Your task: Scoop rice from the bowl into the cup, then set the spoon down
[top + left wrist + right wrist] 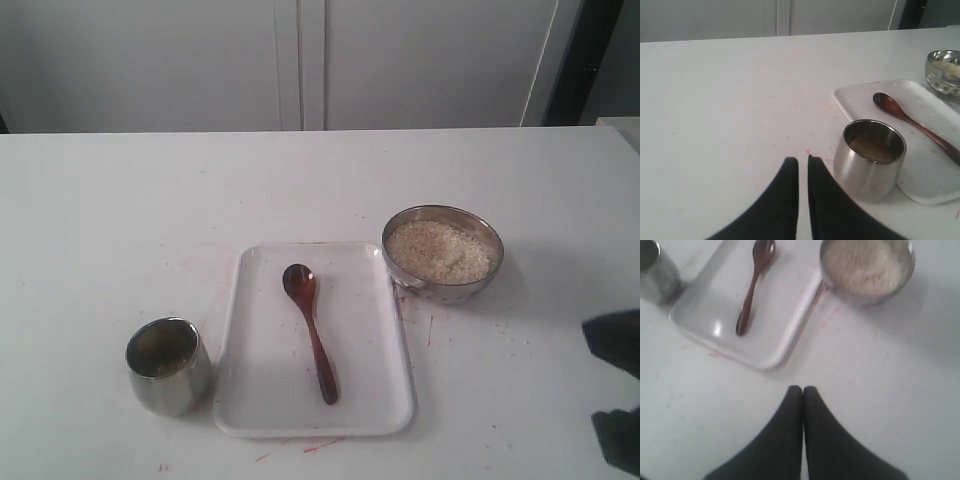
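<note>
The spoon is lying on the white tray, head pointing to twelve o'clock, and drawing the right claw back from it is seemingly the step in hand. The left claw and right claw are hanging over the counter, the left slightly open, the right pressed together, both pinching nothing. To lift the spoon, one would be needing to spread and close on the slim handle. The bowl of rice is sitting at the tray's two o'clock, the cup at eight. Whether the cup's dull bottom is rice or reflection is proving hard to tell.

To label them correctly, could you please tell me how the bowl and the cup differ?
The bowl is wide and shallow; the cup is narrower and taller. The bowl is full of rice; the cup seems to hold little. In the exterior view the bowl stands right of the tray, the cup left. Both are shiny steel, upright.
</note>
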